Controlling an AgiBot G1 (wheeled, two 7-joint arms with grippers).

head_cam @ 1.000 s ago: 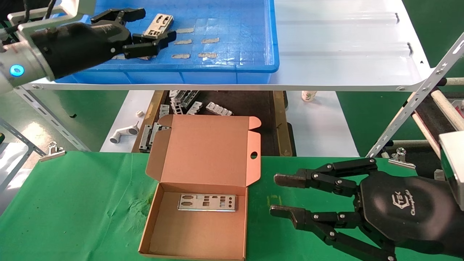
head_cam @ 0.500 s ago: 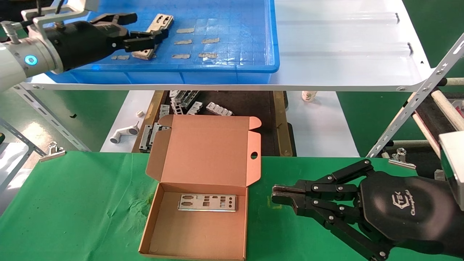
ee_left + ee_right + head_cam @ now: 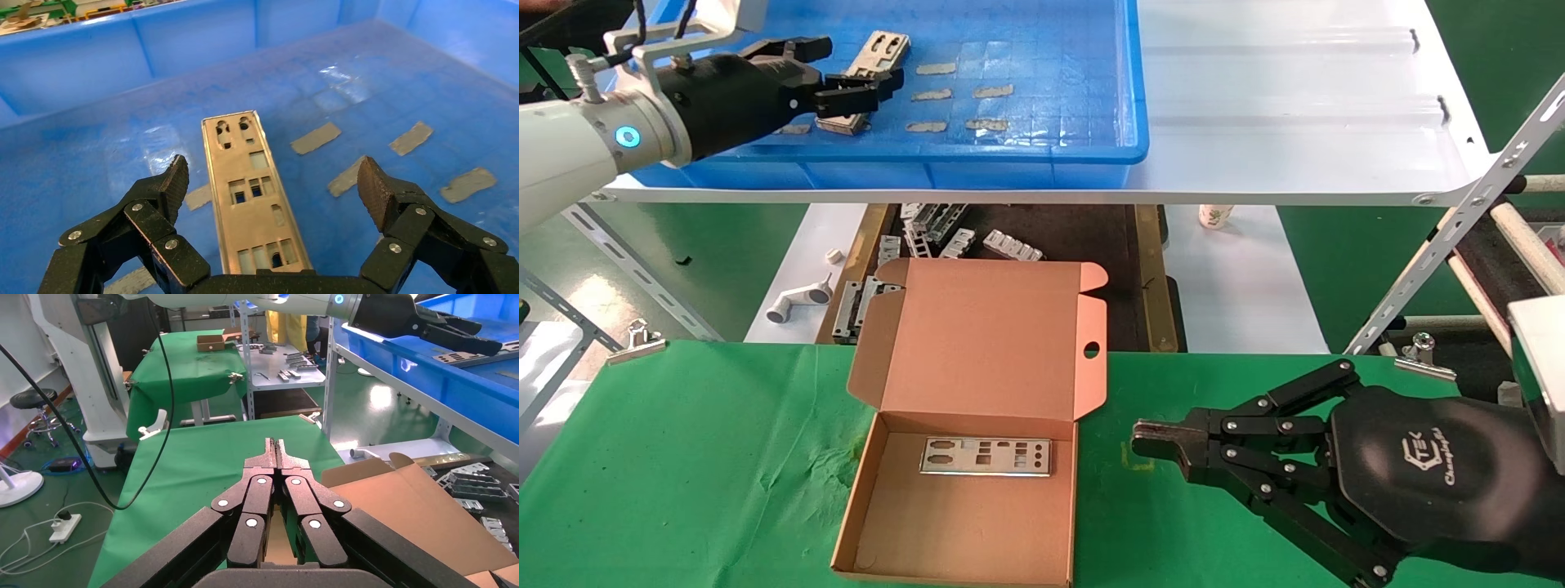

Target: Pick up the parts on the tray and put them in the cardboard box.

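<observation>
Left gripper spread wide inside blue tray, straddling silver plate; plate's long axis running straight out between the fingers. Centre: cardboard box, one plate inside. Right gripper closed, empty, beside box, farther from tray.

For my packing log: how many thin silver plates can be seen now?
2. One plate lies in the cardboard box; the other plate lies in the blue tray, between the open left pincer.
</observation>
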